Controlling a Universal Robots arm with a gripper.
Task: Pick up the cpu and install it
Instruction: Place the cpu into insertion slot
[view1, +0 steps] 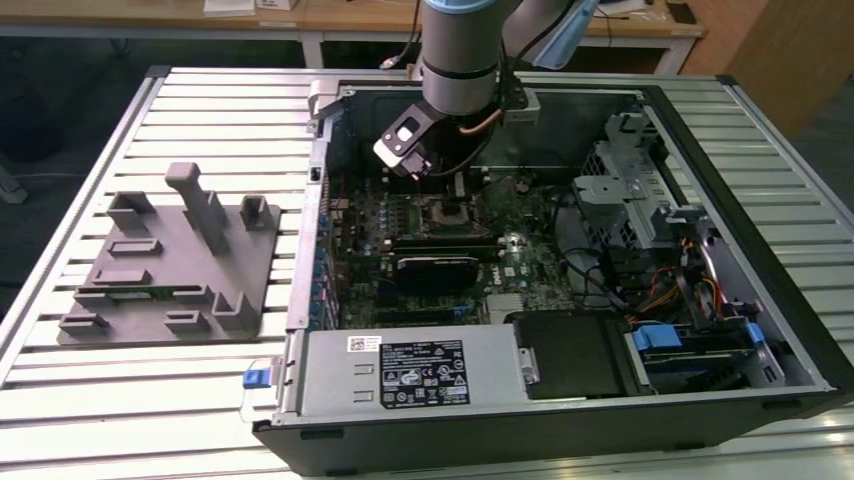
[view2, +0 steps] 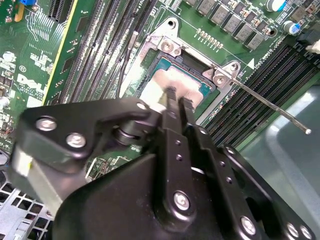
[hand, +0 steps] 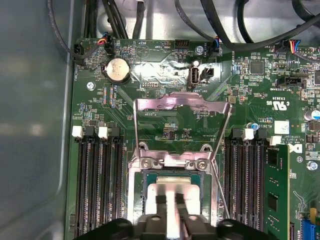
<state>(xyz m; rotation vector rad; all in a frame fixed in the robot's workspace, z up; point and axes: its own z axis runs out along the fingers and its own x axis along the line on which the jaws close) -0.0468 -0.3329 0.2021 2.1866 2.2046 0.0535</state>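
Gripper (view2: 176, 98) tips sit on the cpu (view2: 192, 85), which lies in the socket (hand: 135, 192) with the load plate (hand: 181, 102) swung clear for access; I can't tell if the jaws pinch it.

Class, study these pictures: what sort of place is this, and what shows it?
Probably a robotics lab bench for computer assembly: an open desktop computer case lies on a slatted metal table, a robot arm reaches over its motherboard, with wooden desks behind.
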